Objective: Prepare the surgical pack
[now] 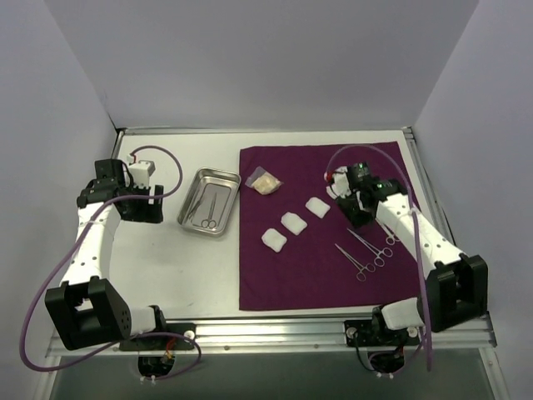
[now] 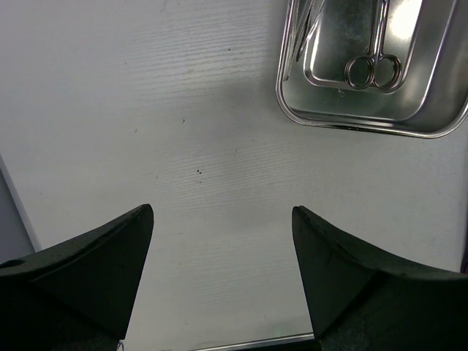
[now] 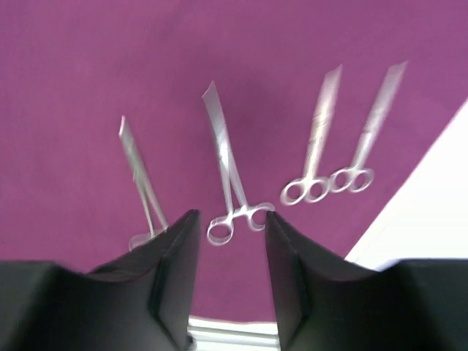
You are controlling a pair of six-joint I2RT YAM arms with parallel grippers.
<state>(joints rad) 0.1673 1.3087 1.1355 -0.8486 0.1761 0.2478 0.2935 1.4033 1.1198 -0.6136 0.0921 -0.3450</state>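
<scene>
The dark purple cloth [image 1: 316,275] lies flat on the right half of the table. Three white gauze pads [image 1: 293,222] sit in a diagonal row on it. Several thin steel instruments [image 1: 371,247] lie on its right part and show in the right wrist view [image 3: 227,168]. My right gripper [image 1: 360,213] [image 3: 232,219] is open and empty above their ring handles. The steel tray [image 1: 223,179] [image 2: 365,126] sits left of the cloth and holds scissor-like instruments [image 2: 374,66]. My left gripper [image 1: 152,208] [image 2: 223,219] is open and empty over bare table, left of the tray.
A small crumpled cream packet [image 1: 265,182] lies at the cloth's far left corner. White walls enclose the table on the left, back and right. A metal rail [image 1: 275,333] runs along the near edge.
</scene>
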